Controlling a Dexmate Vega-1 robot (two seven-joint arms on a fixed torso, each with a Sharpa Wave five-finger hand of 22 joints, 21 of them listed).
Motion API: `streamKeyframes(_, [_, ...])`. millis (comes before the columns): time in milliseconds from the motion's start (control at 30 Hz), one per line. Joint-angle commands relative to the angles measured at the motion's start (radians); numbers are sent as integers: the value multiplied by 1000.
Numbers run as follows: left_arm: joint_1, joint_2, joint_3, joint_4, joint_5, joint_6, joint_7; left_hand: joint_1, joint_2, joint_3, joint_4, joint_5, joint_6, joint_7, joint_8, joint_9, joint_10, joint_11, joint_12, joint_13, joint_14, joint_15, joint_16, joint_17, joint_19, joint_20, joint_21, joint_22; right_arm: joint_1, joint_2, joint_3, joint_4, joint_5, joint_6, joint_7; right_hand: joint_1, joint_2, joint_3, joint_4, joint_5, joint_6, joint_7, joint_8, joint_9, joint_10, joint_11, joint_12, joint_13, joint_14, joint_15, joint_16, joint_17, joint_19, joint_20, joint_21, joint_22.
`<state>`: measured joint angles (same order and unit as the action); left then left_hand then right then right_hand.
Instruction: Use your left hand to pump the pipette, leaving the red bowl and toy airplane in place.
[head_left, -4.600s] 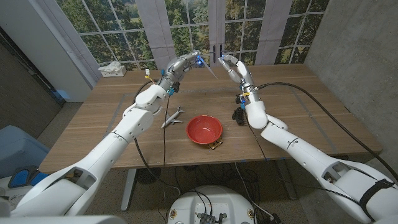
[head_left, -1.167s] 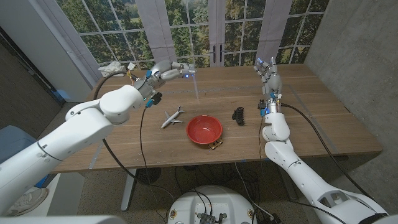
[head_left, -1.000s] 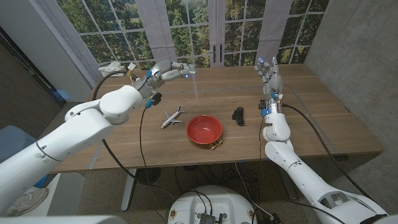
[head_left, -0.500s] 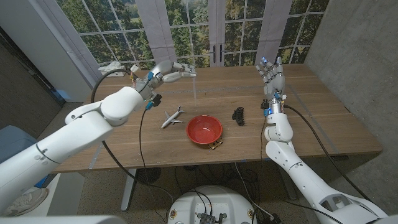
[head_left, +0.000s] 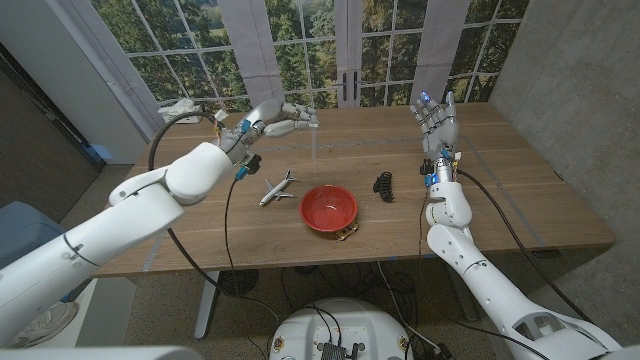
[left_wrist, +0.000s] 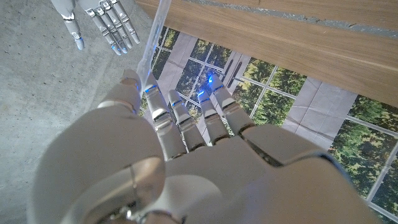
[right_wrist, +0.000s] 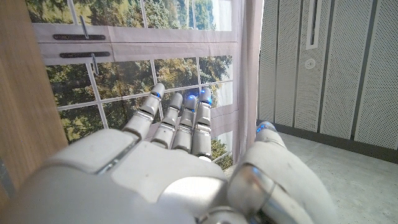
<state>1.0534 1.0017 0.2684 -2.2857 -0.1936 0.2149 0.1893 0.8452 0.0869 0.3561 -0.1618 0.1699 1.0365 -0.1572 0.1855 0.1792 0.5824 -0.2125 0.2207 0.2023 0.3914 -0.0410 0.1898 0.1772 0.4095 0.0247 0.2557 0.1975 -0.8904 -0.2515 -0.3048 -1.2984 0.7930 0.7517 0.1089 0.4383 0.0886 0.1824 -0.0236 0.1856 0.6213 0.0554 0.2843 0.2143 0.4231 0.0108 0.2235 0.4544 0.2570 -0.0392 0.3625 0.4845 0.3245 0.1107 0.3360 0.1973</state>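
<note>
One pipette pinched in left robot hand; right robot hand spread, empty.

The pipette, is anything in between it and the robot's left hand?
No. The left hand already holds the pipette, raised over the table, and the clear tube hangs down from its fingers. The toy airplane and red bowl sit lower, nearer the robot, apart from it.

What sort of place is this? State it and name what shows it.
Probably an office or lab room set up for robot trials: a wooden table stands before a cloth backdrop printed with tall paned windows and trees, a concrete wall on one side, and small props, a red bowl and toy airplane, laid out.
</note>
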Motion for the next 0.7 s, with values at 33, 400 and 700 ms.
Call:
streamKeyframes(33, [14, -19, 4, 14, 65, -43, -9, 1, -3, -3, -3, 1, 10, -1, 6, 2, 10, -2, 4, 2, 9, -126, 8, 1, 2, -12, 6, 5, 10, 15, 5, 20, 7, -2, 18, 4, -1, 4, -6, 7, 2, 8, -1, 1, 2, -1, 8, 2, -4, -9, -3, 4, -1, 1, -1, 6])
streamKeyframes(400, [11, -51, 7, 38, 80, -79, -22, -2, 19, 12, 2, 3, 43, 9, 15, 3, 23, -2, 4, 3, 17, -132, 6, 1, 2, -12, 7, 6, 12, 17, 7, 24, -4, 4, 15, 2, 0, 5, -12, 7, 3, 9, -4, 2, 0, -2, 9, 2, -4, -10, -4, 5, -3, 1, -2, 6])
streamKeyframes(700, [25, -77, 7, 43, 122, -106, 7, 9, 22, 24, -8, 4, 86, 21, 29, 10, 25, -4, 3, 4, 20, -141, 1, -3, 5, -28, 8, 5, 11, 16, 9, 27, -3, 8, 20, 0, 1, 5, -15, 7, 3, 9, -6, 2, -1, -1, 9, 2, -5, -8, -5, 5, -5, 1, -2, 6])
